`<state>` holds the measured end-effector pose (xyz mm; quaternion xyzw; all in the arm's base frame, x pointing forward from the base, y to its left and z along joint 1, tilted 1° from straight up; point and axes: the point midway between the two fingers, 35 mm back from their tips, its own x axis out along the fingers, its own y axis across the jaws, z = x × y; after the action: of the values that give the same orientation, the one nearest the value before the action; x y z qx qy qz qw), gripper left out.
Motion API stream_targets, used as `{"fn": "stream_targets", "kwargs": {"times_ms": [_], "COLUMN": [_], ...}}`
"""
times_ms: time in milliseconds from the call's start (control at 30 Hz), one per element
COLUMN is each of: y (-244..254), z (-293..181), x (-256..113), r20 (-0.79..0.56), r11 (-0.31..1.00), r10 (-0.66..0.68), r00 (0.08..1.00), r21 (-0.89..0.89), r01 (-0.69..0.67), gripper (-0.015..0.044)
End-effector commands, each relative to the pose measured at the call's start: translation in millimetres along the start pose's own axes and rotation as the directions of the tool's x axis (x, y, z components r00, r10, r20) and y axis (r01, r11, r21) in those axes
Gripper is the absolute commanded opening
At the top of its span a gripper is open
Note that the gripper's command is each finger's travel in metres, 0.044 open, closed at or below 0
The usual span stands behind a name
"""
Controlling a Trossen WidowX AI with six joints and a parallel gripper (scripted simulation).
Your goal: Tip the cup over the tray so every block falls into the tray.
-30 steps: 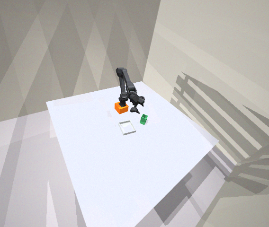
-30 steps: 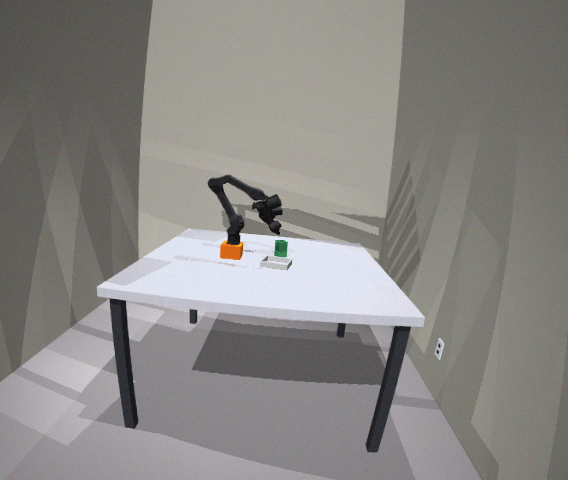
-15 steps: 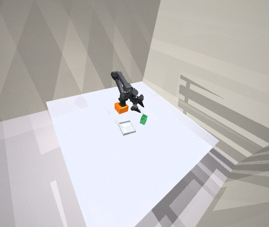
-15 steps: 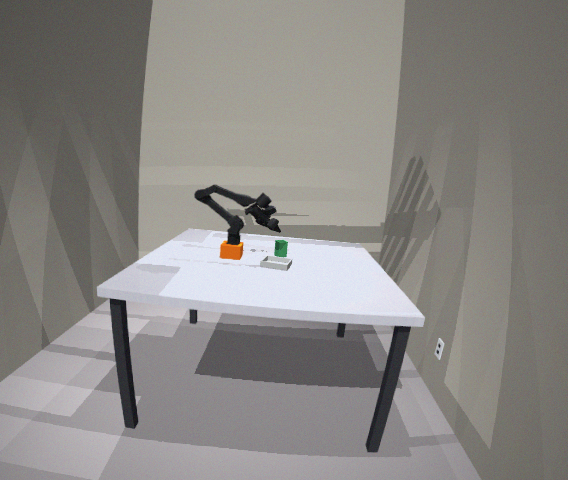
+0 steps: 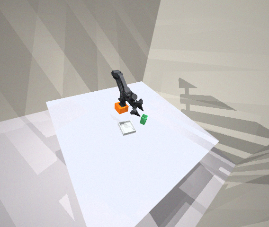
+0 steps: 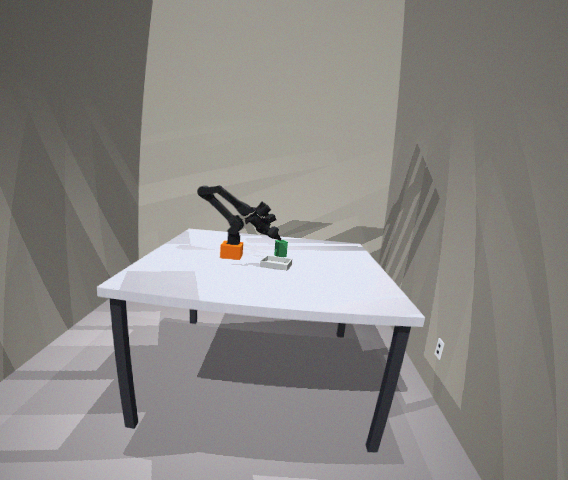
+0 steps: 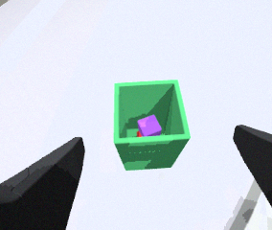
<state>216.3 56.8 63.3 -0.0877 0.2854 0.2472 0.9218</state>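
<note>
Gripper (image 5: 139, 113) (image 6: 278, 237) (image 7: 161, 138): wide open, nothing held.
Cup (image 5: 143, 119) (image 6: 280, 248) (image 7: 149, 154): upright on the table, at two o'clock from the tray (image 5: 129, 133) (image 6: 275, 266) in my top view.
Risk: a fingertip catching the rim if I advance off-centre, spilling blocks.

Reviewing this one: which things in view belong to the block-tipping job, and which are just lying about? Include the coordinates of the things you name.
Part of the job:
- green cup (image 5: 143, 119) (image 6: 280, 248) (image 7: 150, 155)
- purple block (image 7: 149, 126) inside it
- shallow tray (image 5: 129, 133) (image 6: 274, 266)
- table (image 5: 120, 166) (image 6: 253, 291), the work surface

Just there:
- wall outlet (image 6: 439, 348)

The orange base block (image 5: 121, 109) (image 6: 231, 250) carries the arm; nothing lies loose.
</note>
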Motion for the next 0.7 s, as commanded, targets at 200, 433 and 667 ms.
{"fn": "stream_targets", "kwargs": {"times_ms": [200, 433, 667], "y": [3, 2, 3], "z": [-25, -23, -23], "x": [12, 23, 34], "r20": [-0.006, -0.006, -0.005], "r11": [1.0, 1.0, 1.0], "r10": [-0.004, -0.003, -0.003], "r00": [1.0, 1.0, 1.0], "r21": [0.007, 0.007, 0.007], "r01": [0.004, 0.003, 0.003], "gripper": [0.044, 0.044, 0.044]}}
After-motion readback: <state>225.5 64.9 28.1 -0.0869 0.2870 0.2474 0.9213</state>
